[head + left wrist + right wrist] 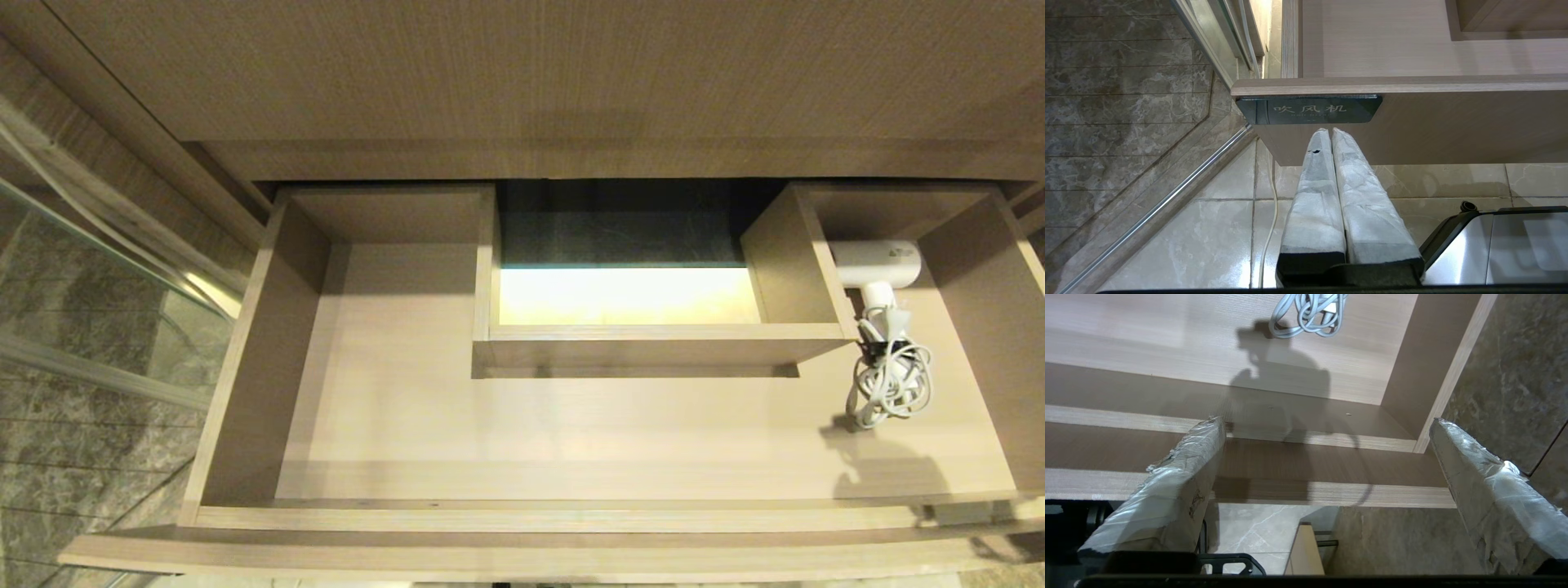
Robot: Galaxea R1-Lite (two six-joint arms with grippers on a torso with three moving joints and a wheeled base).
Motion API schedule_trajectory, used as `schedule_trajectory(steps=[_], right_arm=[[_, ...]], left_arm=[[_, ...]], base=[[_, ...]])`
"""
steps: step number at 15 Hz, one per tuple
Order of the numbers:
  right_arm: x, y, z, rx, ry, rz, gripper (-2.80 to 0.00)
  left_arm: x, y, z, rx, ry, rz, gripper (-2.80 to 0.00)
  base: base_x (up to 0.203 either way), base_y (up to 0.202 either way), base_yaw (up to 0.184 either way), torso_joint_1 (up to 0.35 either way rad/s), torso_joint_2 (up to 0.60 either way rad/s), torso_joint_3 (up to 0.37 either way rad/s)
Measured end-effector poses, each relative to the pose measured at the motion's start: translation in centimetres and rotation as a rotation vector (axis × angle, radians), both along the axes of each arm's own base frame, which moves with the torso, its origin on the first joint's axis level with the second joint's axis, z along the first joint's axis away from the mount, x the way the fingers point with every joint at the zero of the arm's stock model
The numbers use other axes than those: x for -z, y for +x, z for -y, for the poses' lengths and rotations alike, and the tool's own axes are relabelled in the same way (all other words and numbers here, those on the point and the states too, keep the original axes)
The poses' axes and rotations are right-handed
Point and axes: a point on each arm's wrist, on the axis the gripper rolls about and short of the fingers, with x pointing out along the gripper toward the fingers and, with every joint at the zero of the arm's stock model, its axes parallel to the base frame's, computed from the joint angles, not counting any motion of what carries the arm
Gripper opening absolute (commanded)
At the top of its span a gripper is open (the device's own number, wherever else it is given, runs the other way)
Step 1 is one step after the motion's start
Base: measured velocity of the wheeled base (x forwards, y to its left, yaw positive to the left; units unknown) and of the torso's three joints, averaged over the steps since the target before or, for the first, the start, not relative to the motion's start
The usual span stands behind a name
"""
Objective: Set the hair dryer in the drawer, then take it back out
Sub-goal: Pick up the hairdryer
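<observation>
Lying in the open drawer (245, 351): the hair dryer (878, 265), right-hand side.

The open wood-grain drawer (245, 343) holds the white hair dryer (878, 265) lying at its back right corner, cord (890, 388) bundled beside it

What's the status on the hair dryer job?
Right gripper open, empty, above drawer front edge. Left gripper shut, parked below drawer label. Hair dryer lying in drawer, cord bundled. Nothing in the way.
</observation>
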Motion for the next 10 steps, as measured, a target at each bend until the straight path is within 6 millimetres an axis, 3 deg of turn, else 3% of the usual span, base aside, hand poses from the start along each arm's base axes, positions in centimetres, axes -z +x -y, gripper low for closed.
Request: schedule_trajectory(steps=[10], right_arm=[[-0.38,0.97,1.01,0.078,-0.007,0.104,-2.80]], left_arm=[[0.00,0.00,0.00,0.000,0.000,0.000,-2.80]], base=[[0.000,0.000,0.000,0.000,0.00,0.000]])
